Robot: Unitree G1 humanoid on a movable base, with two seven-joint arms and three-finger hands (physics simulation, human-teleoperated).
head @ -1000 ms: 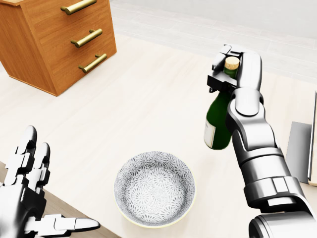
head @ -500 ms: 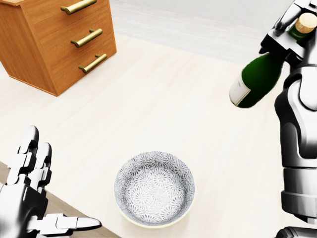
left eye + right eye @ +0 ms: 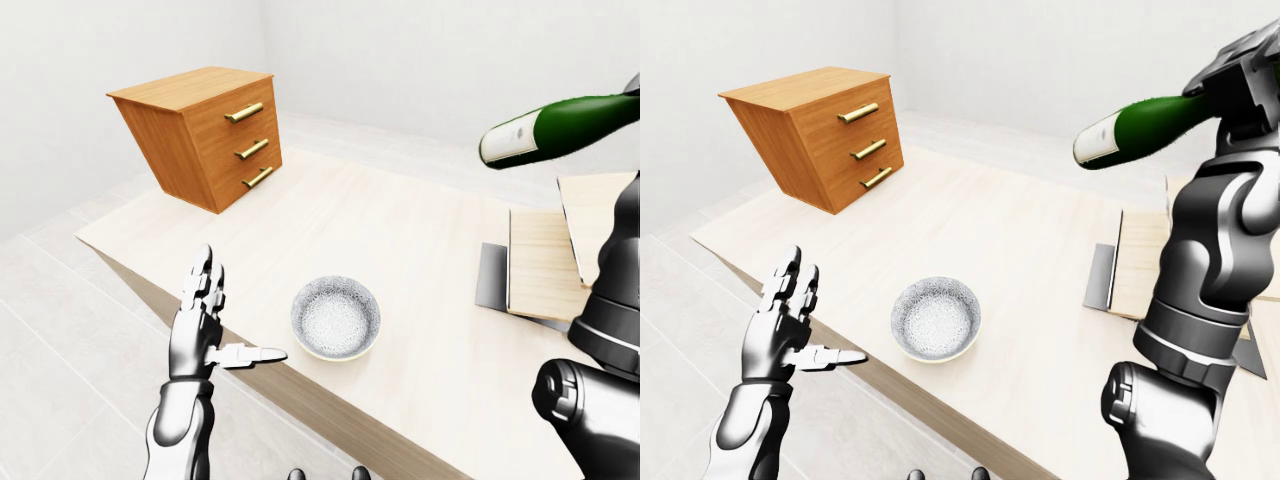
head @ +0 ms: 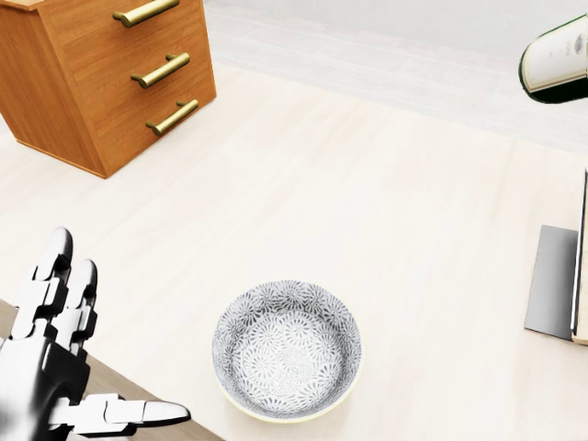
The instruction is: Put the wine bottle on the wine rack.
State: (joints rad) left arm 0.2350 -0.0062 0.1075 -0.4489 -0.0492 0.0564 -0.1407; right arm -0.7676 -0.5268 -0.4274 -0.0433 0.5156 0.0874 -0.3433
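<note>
A dark green wine bottle (image 3: 1137, 126) with a white label hangs almost level, high above the right side of the table, its base pointing left. My right hand (image 3: 1243, 84) is shut on its neck at the upper right of the right-eye view. In the head view only the bottle's base (image 4: 557, 62) shows at the top right corner. The wine rack (image 3: 545, 262), light wooden boards on a grey metal base, lies on the table below the bottle. My left hand (image 3: 207, 322) is open, fingers spread, over the table's near left edge.
A patterned grey bowl (image 4: 287, 350) sits on the pale wooden table (image 3: 400, 215) near its lower edge. A wooden cabinet (image 3: 200, 130) with three brass-handled drawers stands at the table's top left. White floor lies to the left.
My right arm has swung up and to the right with the bottle, tipping it from near upright to almost level. The arm has left the head view. The left hand has stayed put.
</note>
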